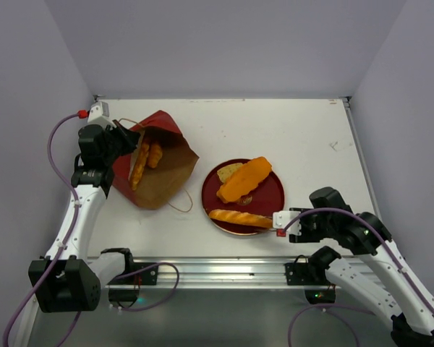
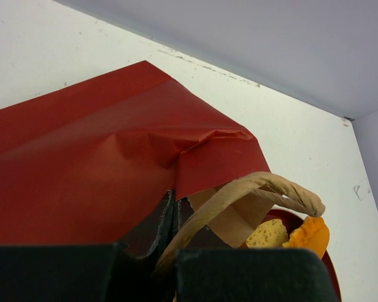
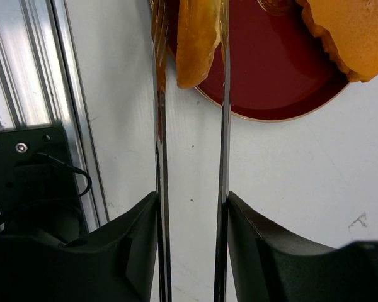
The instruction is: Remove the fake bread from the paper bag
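The paper bag (image 1: pixel 161 170) lies on its side at the left, red outside, brown inside, mouth facing up and right. Two orange-golden bread pieces (image 1: pixel 139 165) show inside it. My left gripper (image 1: pixel 123 142) is shut on the bag's red edge (image 2: pixel 113 157) beside a cord handle (image 2: pixel 258 185). On the red plate (image 1: pixel 266 199) lie a large orange loaf (image 1: pixel 244 181), a pale slice (image 1: pixel 230 172) and a long loaf (image 1: pixel 239 217). My right gripper (image 1: pixel 278 220) is open, its thin blades above the long loaf's end (image 3: pixel 195 38).
An aluminium rail (image 1: pixel 217 271) runs along the table's near edge, just left of my right gripper in the right wrist view (image 3: pixel 25 75). A second cord handle (image 1: pixel 179 204) lies on the table between bag and plate. Walls close the left, back and right.
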Robot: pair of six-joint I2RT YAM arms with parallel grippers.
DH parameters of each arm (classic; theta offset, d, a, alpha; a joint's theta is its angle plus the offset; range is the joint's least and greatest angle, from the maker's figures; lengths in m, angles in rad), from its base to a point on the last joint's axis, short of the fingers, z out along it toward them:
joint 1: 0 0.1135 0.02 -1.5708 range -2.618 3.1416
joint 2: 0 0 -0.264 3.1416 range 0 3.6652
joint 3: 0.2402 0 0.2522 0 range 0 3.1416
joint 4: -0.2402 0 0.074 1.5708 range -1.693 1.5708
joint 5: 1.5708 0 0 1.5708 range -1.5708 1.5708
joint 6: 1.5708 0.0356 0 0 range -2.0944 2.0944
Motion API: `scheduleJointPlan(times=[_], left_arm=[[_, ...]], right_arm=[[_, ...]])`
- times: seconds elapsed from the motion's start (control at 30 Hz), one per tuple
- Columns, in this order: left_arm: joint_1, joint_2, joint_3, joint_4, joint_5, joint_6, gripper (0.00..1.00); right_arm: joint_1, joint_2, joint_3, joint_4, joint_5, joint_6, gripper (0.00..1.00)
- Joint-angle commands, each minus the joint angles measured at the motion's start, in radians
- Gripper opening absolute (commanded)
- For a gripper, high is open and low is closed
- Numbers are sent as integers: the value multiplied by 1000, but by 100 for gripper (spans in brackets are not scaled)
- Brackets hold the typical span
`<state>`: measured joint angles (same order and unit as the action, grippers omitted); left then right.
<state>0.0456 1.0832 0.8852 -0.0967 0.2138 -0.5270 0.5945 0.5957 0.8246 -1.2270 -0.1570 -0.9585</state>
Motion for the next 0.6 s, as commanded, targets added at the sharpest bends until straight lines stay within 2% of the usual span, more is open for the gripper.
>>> scheduleJointPlan(times=[0.0,0.4,0.57], left_arm=[[7,-19,-5,29,6,19,0],[7,-22,-6,31,10,21,0],[7,-26,-8,35,18,22,0]], right_arm=[[-1,9,77,-22,-52,-8,48],[-2,70,206,-39,-130,1,48],[-2,188,295,12,-151,39,47]])
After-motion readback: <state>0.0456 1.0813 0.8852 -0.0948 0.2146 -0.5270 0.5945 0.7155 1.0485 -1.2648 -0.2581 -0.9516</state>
